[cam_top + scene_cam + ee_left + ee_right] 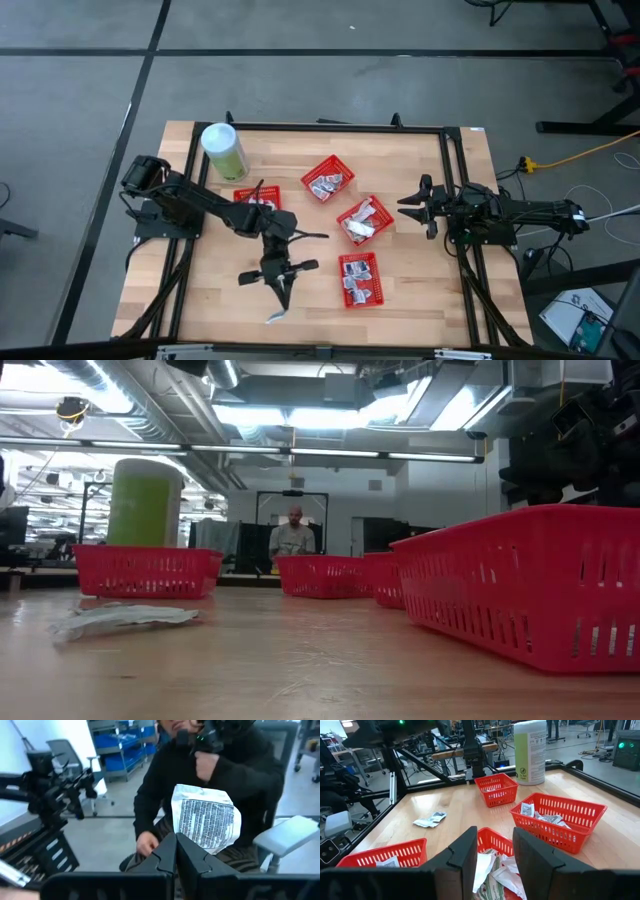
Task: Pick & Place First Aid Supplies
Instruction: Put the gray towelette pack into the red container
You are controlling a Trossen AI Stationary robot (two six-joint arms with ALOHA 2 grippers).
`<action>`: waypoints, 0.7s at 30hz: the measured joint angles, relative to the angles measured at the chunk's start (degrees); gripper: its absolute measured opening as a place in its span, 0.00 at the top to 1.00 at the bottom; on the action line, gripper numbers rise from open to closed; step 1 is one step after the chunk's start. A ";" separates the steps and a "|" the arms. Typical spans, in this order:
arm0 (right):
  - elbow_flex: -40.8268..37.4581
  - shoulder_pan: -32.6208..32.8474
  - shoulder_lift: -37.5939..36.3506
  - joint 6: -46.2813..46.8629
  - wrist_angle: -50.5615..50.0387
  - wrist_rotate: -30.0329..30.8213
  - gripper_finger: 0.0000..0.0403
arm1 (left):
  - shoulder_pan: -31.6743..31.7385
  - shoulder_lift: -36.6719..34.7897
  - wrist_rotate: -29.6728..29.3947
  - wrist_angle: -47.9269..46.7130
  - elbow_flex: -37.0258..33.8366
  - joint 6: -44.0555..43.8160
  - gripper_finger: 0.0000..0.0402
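Note:
My left gripper (283, 293) hangs above the near middle of the table, shut on a white packet with printed text (206, 817). A second first aid packet (275, 317) lies flat on the wood just beyond it, also seen in the low view (125, 618) and the right wrist view (431, 819). My right gripper (420, 208) waits open at the table's right side, over bare wood beside the nearest basket (492, 842), touching nothing. My left gripper pinches the packet by its lower edge (192, 844) between its two shut fingers (165, 855). The fingers lie about level and point toward the table's near edge. The packet stands out past the fingertips, flat face to the camera, lifted clear of the table.
Several red mesh baskets stand mid-table: one near the canister (258, 198), and three holding packets (328, 180) (364, 220) (359, 278). A tall pale-green canister (223, 150) stands far left. A person in dark clothes (165, 795) sits beyond the near edge.

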 joint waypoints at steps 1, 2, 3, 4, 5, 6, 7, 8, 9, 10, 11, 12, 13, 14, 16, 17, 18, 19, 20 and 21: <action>0.00 0.00 0.00 -0.03 0.02 0.00 0.69 | -0.01 0.00 0.51 0.60 0.01 -0.44 0.99; 0.00 0.00 0.00 -0.09 0.02 0.00 0.69 | -0.04 0.00 0.89 0.83 0.01 -0.61 1.00; 0.00 -0.01 0.00 -0.09 0.00 -0.02 0.69 | -0.04 0.00 0.91 0.81 0.01 -0.83 1.00; 0.00 -0.01 0.00 -0.05 0.02 -0.02 0.69 | -0.02 0.00 0.89 0.81 0.01 -1.11 1.00; 0.00 0.01 0.00 0.00 0.01 -0.02 0.69 | 0.00 0.00 0.87 0.81 0.01 -1.38 1.00; 0.00 -0.01 0.00 -0.02 0.00 0.00 0.69 | 0.15 0.00 0.52 0.77 0.01 -1.76 1.00; 0.00 -0.01 -0.01 -0.08 0.00 -0.01 0.69 | 0.32 0.00 -0.39 0.33 0.01 -2.46 0.99; 0.00 -0.01 -0.02 -0.09 0.00 -0.01 0.69 | 0.64 0.00 -1.76 -0.28 0.00 -3.39 0.99; 0.00 0.00 0.00 -0.08 0.00 0.00 0.69 | 1.10 0.00 -3.58 -0.92 -0.01 -4.82 0.99; 0.00 0.01 0.00 -0.02 0.02 -0.02 0.69 | 1.66 0.00 -5.51 -1.59 -0.01 -6.49 1.00; 0.00 0.01 -0.02 -0.02 0.00 -0.02 0.69 | 2.34 0.00 -7.42 -2.45 0.01 -8.07 1.00; 0.00 0.01 0.00 -0.08 0.02 0.00 0.69 | 2.98 0.00 -9.25 -3.87 -0.01 -9.32 1.00; 0.00 0.01 -0.02 -0.09 0.00 -0.01 0.69 | 3.66 0.00 -11.25 -5.65 -0.01 -10.19 1.00; 0.00 0.01 -0.02 -0.09 0.02 0.00 0.69 | 4.38 0.00 -13.30 -7.66 -0.01 -10.81 1.00; 0.00 0.01 -0.01 -0.02 0.00 -0.01 0.69 | 5.64 0.00 -18.12 -11.73 -0.01 -11.69 0.99; 0.00 0.00 -0.01 -0.05 0.01 -0.01 0.69 | 6.23 0.00 -20.76 -13.71 0.00 -12.09 0.99; 0.00 0.01 0.00 -0.09 0.02 0.00 0.69 | 6.71 0.00 -23.63 -15.68 -0.01 -12.42 1.00; 0.00 -0.01 -0.02 -0.09 0.00 -0.02 0.69 | 7.11 0.00 -26.58 -17.54 -0.01 -12.77 1.00; 0.00 -0.01 0.00 -0.01 0.00 0.00 0.69 | 7.46 0.00 -29.62 -19.28 -0.01 -13.15 1.00; 0.00 0.01 0.00 -0.02 0.00 0.00 0.69 | 7.72 0.00 -32.67 -20.96 -0.01 -13.57 1.00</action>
